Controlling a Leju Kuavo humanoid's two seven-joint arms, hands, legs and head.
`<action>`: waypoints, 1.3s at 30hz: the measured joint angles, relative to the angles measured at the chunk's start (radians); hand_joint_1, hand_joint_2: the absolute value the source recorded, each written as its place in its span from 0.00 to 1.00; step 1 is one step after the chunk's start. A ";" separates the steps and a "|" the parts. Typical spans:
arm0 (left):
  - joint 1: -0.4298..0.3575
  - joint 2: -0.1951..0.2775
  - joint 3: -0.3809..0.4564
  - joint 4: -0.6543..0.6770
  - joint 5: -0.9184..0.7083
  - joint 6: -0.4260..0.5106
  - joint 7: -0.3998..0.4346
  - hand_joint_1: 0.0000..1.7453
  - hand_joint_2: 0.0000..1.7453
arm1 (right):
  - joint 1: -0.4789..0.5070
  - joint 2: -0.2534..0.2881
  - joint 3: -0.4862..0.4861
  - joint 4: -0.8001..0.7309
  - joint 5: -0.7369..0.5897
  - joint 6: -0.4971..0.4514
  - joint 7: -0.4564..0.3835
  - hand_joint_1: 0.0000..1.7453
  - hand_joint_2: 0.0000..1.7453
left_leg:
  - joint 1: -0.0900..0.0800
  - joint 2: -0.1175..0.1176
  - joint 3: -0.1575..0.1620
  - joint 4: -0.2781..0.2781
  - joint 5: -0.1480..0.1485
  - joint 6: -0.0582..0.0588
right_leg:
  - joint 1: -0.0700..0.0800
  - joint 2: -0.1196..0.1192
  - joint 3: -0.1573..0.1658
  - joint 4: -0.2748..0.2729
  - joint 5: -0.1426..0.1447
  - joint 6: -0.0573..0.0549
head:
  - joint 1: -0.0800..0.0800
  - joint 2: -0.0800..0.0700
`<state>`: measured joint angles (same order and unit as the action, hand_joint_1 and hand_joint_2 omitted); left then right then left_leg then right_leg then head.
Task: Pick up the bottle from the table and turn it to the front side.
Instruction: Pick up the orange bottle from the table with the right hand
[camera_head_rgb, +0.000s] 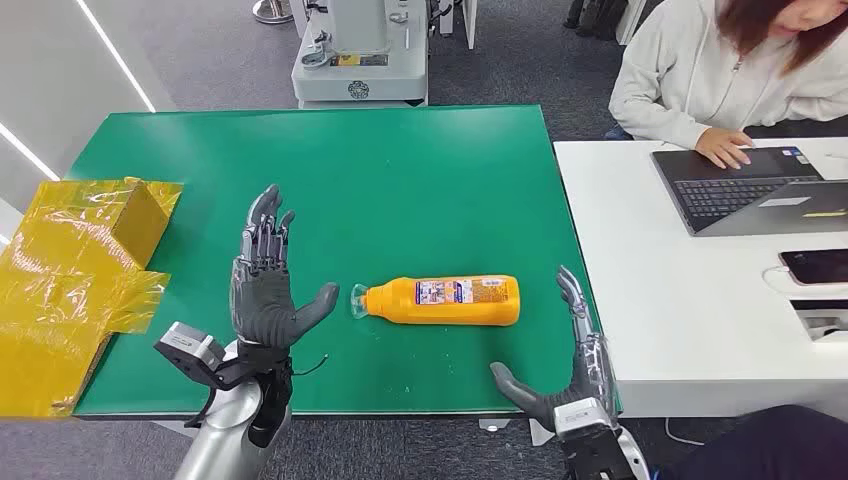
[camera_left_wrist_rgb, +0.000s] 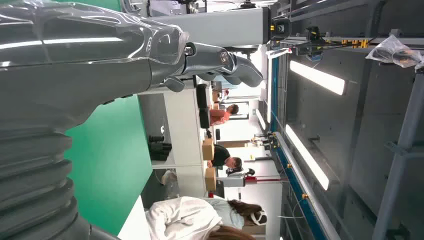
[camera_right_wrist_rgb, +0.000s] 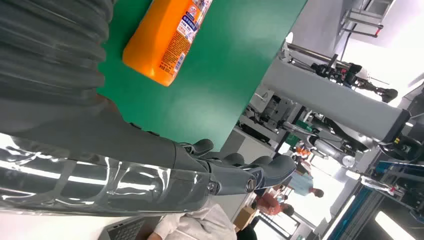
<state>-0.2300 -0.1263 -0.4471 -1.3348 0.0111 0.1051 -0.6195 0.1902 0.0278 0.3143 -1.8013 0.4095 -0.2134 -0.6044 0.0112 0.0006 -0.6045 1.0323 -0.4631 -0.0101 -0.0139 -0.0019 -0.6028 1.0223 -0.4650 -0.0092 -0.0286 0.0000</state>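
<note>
Where it lies flat, glossy orange plastic bottle (camera_head_rgb: 447, 300), matte green table (camera_head_rgb: 400, 180)

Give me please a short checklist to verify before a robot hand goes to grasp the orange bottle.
1. Bottle lies flat on the green table, free of both hands: ok.
2. Left robot hand holds nothing, fingers apart: ok.
3. Right robot hand holds nothing, fingers apart: ok.
4. Table around the bottle is bare: ok.
5. Yellow wrapping is well away from the bottle: ok.
6. Which side is the bottle's front: cannot tell; a printed label faces up.
</note>
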 joint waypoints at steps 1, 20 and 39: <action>0.000 0.000 0.000 0.000 0.000 0.000 0.000 0.00 1.00 | 0.000 0.000 0.000 0.000 -0.001 0.000 0.000 0.00 1.00 | 0.000 0.000 0.000 0.000 0.000 0.000 | 0.000 0.000 0.000 0.000 0.000 0.000 | 0.000 0.000; -0.037 -0.020 -0.006 0.021 0.011 -0.041 0.001 0.00 1.00 | -0.034 -0.001 -0.013 0.017 0.101 -0.001 0.044 0.00 1.00 | 0.000 0.000 0.000 0.000 0.000 0.000 | 0.000 0.000 0.000 0.000 0.000 0.000 | 0.000 0.000; -0.130 -0.076 -0.065 0.091 0.000 -0.130 0.038 0.00 1.00 | -0.463 -0.122 0.066 0.464 0.310 0.226 0.238 0.00 1.00 | 0.000 0.001 0.000 0.001 0.001 0.001 | 0.000 0.001 0.000 0.001 0.002 0.000 | 0.000 0.000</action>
<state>-0.3602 -0.2027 -0.5124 -1.2438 0.0106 -0.0248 -0.5817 -0.2733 -0.0945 0.3804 -1.3368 0.7190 0.0129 -0.3669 0.0112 0.0013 -0.6043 1.0335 -0.4619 -0.0094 -0.0140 -0.0007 -0.6028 1.0229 -0.4632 -0.0094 -0.0286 0.0001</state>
